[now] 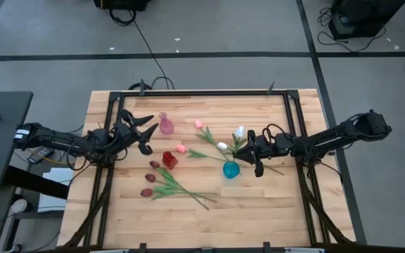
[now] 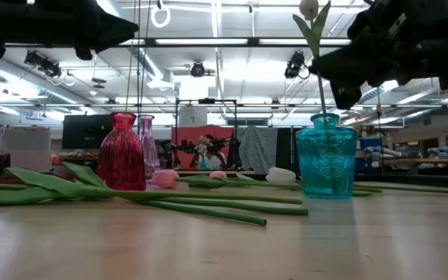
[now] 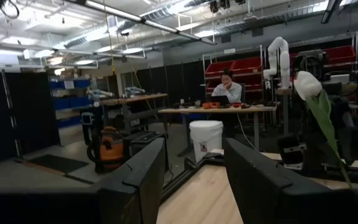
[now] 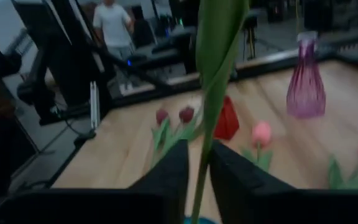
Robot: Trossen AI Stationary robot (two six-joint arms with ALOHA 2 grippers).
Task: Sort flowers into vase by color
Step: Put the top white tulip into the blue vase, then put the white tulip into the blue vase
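Observation:
A white tulip (image 2: 309, 9) stands in the teal vase (image 2: 326, 155), leaning toward the far edge, and my right gripper (image 4: 199, 152) is opening around its stem above the vase mouth. My left gripper (image 1: 148, 135) hovers open near the left edge, beside the purple vase (image 1: 166, 125), with nothing between its fingers (image 3: 135, 180). A red vase (image 1: 169, 159) stands nearer the middle. Lying flat on the table are another white tulip (image 1: 221, 146), two pink tulips (image 1: 198, 124) (image 1: 181, 148) and three maroon tulips (image 1: 150, 178). My right gripper is letting go of the white tulip's green stem (image 4: 207, 134) between its two fingers, partway up, above the teal vase's rim (image 4: 201, 219). The fingers come level from the table's right side and lie across the stem. The lower stem sits inside the vase and the head rises above the fingers.
The maroon tulips' long stems (image 1: 188, 191) stretch across the near middle of the table, in front of the red vase. A dark metal frame (image 1: 202, 92) borders the tabletop. Bare wood shows near the front edge (image 1: 259, 218). People are in the room beyond the table.

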